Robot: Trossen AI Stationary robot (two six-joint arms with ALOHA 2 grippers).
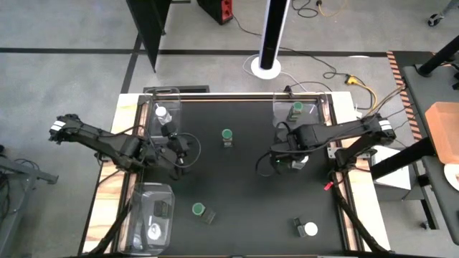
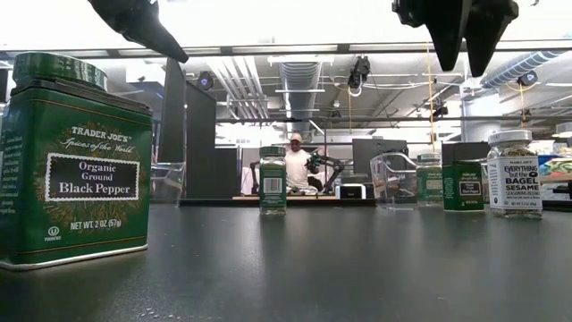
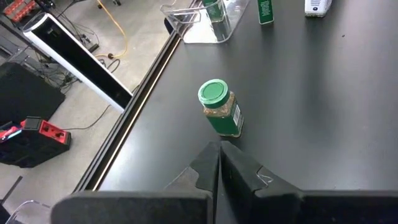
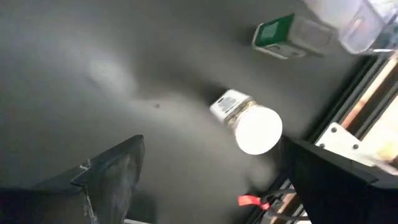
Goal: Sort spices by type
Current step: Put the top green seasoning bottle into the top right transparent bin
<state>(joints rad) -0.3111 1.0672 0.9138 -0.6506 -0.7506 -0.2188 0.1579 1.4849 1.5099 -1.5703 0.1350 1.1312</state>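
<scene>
Right gripper (image 4: pixel 205 180) hangs wide open, holding nothing, right of centre in the high view; left gripper (image 3: pixel 219 163) is pinched shut and empty at centre left. Your white-lidded jar (image 4: pixel 247 122) stands upright between the open fingers in the right wrist view, near the table's rail. Risk: one finger lands first, tips it, and it rolls away. Green-lidded jar (image 3: pixel 220 107) sits just ahead of the shut left fingers; a forward nudge would topple it.
</scene>
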